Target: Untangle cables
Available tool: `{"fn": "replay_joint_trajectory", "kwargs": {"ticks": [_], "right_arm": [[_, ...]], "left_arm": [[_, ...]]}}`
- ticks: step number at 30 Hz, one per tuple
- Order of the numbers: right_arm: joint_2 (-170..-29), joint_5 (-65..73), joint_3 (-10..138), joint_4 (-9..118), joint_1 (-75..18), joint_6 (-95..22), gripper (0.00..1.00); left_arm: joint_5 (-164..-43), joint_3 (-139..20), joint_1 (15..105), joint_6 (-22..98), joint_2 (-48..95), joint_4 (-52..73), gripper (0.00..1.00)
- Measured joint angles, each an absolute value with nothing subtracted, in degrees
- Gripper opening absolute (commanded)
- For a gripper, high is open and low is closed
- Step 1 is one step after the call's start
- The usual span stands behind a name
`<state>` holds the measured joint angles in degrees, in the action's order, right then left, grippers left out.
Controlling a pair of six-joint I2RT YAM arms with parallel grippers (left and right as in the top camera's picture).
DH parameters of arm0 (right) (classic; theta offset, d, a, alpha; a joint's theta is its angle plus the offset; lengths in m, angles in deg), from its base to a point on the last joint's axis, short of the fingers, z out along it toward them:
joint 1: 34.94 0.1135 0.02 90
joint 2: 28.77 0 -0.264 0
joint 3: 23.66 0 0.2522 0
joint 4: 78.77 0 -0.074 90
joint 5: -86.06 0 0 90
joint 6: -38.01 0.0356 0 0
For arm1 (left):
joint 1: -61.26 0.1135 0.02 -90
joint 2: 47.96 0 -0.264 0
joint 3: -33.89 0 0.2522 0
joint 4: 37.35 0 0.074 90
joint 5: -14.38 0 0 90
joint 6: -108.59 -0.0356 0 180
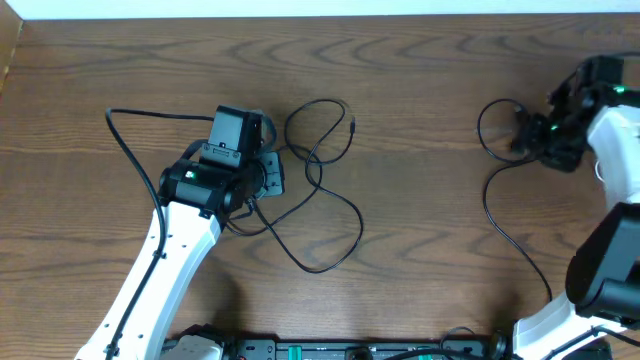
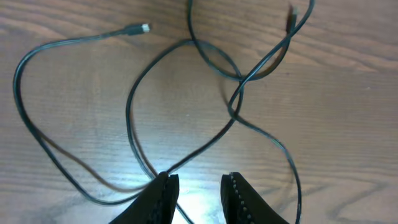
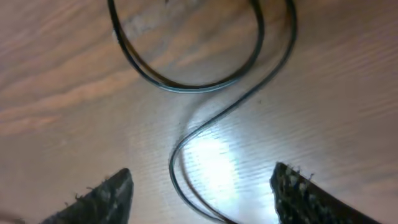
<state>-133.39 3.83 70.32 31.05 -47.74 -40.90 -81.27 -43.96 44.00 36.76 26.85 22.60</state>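
Both arms look poised to grasp: the left end effector (image 2: pixel 199 179) sits narrowly open and empty beside the looped left cable (image 2: pixel 129 112), while the right end effector (image 3: pixel 202 171), wide open and holding nothing, straddles the right cable (image 3: pixel 171 160), so the next move likely calls for closing and pulling straight.

Bare table (image 1: pixel 430 60) was noted along 12 o'clock and in a lane at 2 o'clock. The centre through 9 o'clock was obstructed by crossed black cable (image 1: pixel 312 270) loops and the left arm (image 1: pixel 185 240). A second dark cord (image 1: pixel 486 203) was recorded at 3 o'clock.
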Motion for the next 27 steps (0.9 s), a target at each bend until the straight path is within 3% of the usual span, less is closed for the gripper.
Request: {"fn": "replay_joint_trajectory", "kwargs": {"ticks": [7,10,11,13,21,27], "right_arm": [[-133.4,1.8,54.9,47.6,-41.8,-31.4,0.56],[-133.4,0.5,51.7,51.8,-41.7,-29.2,0.31],[-133.4,0.3,50.8,53.1,-41.8,-29.1,0.14],[-133.3,0.1,50.3,54.1,-41.7,-28.2,0.03],[-133.4,9.2,51.4,55.5,-41.7,-31.8,0.01],[-133.9,10.1,73.7,37.8,-42.3,-39.8,0.01]], "left_arm": [[-81.3,-44.0,44.0,36.7,26.8,23.5,0.29],[-81.3,-44.0,44.0,36.8,26.8,23.6,0.29],[-81.3,-44.0,44.0,36.8,26.8,23.6,0.29],[-81.3,-44.0,44.0,36.8,26.8,23.5,0.29],[-81.3,-44.0,44.0,36.7,26.8,23.6,0.29],[-81.3,-44.0,44.0,36.8,26.8,23.6,0.29]]}}
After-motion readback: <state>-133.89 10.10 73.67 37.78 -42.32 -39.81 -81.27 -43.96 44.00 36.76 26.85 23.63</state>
